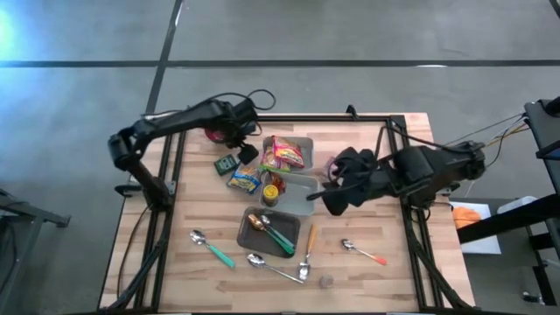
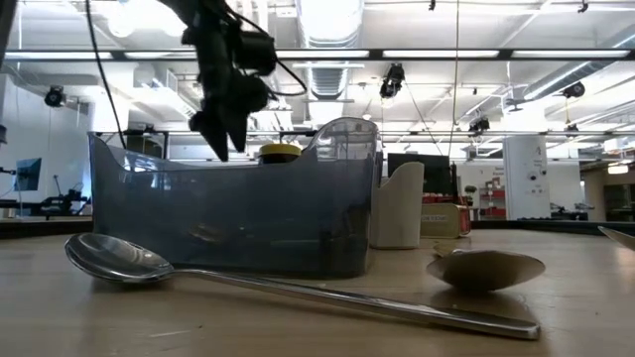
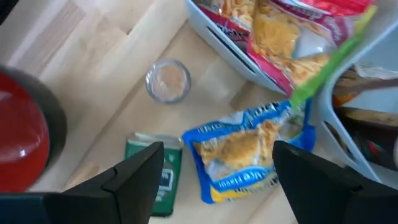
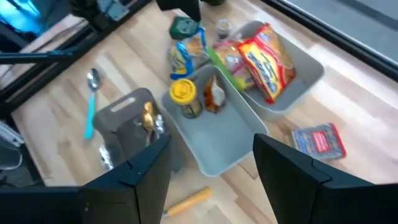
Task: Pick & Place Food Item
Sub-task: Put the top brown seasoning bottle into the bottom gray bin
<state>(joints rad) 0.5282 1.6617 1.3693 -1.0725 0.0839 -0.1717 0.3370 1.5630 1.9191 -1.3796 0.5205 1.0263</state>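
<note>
A blue-and-yellow snack packet (image 3: 239, 155) (image 1: 244, 179) lies flat on the wooden table, beside a small green packet (image 3: 155, 177). My left gripper (image 3: 217, 171) (image 1: 248, 153) hangs open above the blue packet, pointing steeply down, its fingers on either side and clear of it. In the low view the left gripper (image 2: 223, 134) shows high above the table. A red-and-yellow snack bag (image 1: 285, 154) lies in a grey tray (image 1: 305, 143). My right gripper (image 4: 211, 171) (image 1: 325, 197) is open and raised over the right side of a light tray (image 4: 239, 134).
A yellow-lidded jar (image 4: 185, 96) stands in the light tray. A dark tray (image 1: 248, 236) holds utensils; spoons (image 1: 210, 247) lie near the front edge. A red bowl (image 3: 22, 143), a small glass jar (image 3: 168, 81) and a red packet (image 4: 318, 142) also sit on the table.
</note>
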